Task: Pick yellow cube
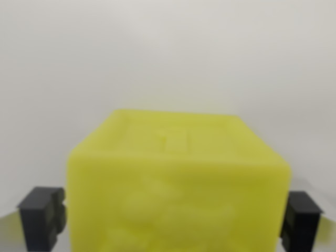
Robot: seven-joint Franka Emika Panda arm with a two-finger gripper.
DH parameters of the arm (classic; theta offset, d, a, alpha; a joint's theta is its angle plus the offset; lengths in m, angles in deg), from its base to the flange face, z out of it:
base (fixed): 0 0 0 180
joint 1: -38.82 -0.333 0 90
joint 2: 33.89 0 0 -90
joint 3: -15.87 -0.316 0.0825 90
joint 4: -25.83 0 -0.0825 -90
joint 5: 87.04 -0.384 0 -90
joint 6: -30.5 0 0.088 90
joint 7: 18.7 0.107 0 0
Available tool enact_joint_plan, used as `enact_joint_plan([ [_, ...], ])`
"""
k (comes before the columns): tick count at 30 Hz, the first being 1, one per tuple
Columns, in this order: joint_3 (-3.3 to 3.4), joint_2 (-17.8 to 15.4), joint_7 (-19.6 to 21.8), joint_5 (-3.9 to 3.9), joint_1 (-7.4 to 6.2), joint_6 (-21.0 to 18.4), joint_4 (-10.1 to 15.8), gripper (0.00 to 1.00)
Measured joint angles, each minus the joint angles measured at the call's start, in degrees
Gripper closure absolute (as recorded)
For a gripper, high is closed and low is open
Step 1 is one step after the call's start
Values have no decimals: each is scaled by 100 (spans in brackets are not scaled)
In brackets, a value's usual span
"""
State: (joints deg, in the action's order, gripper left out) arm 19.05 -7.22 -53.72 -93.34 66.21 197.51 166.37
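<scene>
A yellow cube (176,184) fills the lower middle of the wrist view, close to the camera and blurred. Faint raised shapes show on its top face. My gripper (173,223) straddles it. The left black finger (42,218) presses against the cube's left side and the right black finger (302,220) against its right side, with no gap visible on either side. The cube's bottom edge is cut off by the frame, so what lies under it is hidden.
Behind and around the cube there is only a plain, pale white surface (168,58), out of focus, apart from dull yellowish patches at the lower left and lower right edges of the view, beyond the fingers.
</scene>
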Motion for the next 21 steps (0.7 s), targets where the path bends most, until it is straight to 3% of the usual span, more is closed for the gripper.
enact_joint_plan([
  [2,0,0,0,0,0,0,0,0],
  [3,0,0,-1,-1,0,0,-1,100],
  [9,12,-111,22,22,-7,-74,33,100],
  [21,12,-606,183,237,36,-436,162,100],
])
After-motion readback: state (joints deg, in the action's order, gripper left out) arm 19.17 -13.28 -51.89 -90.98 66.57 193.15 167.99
